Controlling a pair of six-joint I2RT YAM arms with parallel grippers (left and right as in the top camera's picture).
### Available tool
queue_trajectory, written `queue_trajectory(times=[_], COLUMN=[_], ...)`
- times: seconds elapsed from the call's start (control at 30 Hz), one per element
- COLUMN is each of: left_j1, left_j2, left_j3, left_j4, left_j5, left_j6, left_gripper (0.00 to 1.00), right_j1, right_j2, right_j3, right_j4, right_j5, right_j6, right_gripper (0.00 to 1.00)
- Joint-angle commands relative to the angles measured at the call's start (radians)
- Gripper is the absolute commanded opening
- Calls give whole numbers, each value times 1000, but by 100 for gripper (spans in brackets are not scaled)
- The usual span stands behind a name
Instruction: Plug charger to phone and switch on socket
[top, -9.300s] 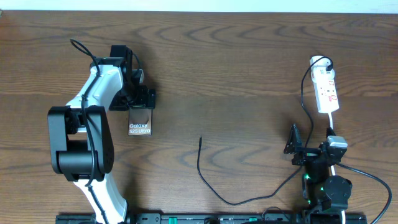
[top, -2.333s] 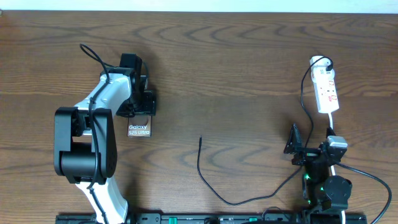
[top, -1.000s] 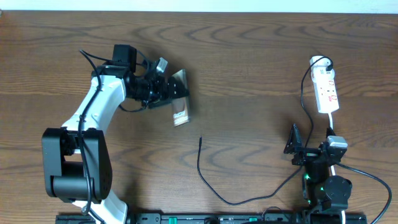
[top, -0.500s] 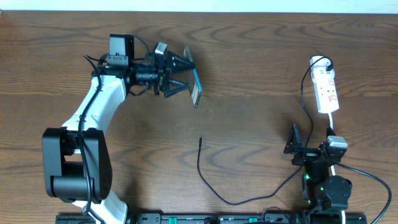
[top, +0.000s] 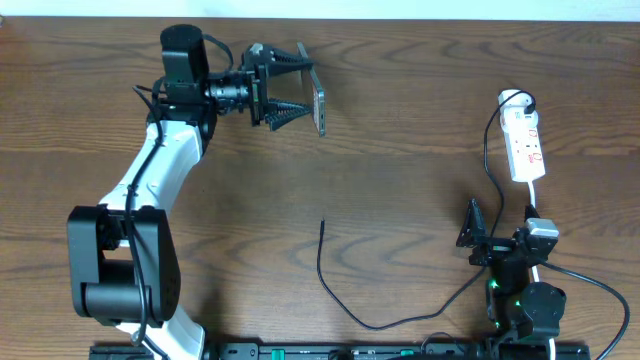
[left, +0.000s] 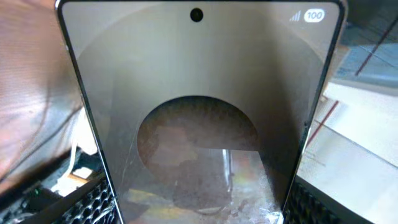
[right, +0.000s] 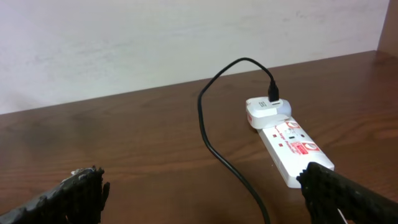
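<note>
My left gripper (top: 290, 88) is shut on the phone (top: 320, 98) and holds it on edge above the table toward the back, near the middle. In the left wrist view the phone's screen (left: 199, 112) fills the frame between the fingers. The charger is a thin black cable (top: 340, 295) lying on the table, its small tip (top: 323, 224) in the middle. Its white plug (right: 266, 111) sits in the socket, a white power strip (top: 525, 148) with red markings at the far right, which also shows in the right wrist view (right: 291, 146). My right gripper (right: 205, 193) is open and empty near the front right.
The black cable (right: 224, 149) runs across the wood between my right fingers. The power strip's white cord (top: 538, 200) leads down toward the right arm's base (top: 520, 300). A pale wall stands behind the table's far edge.
My left gripper lifted the phone off the table, swung it up and to the right, and turned it on edge. The right arm and the cable have not moved.
</note>
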Motion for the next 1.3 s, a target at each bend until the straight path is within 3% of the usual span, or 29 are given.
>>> queue_trajectory(times=[0.0,0.4,1.27], left_j1=[2,50,66], left_j2=[-23,-23,-23], left_j3=[25,25,25], left_j4=[39,39,38], left_j5=[100,129,133], left_j6=[-132,-199,-211], left_gripper=[7,8,8], right_j1=[4,4,4], right_j2=[-3,-3,-3], right_j3=[-1,-1,-1], right_j4=[-5,-5,-5], right_j5=[5,5,4], right_j6=[-12,-12,-12], right_gripper=[99,99,99])
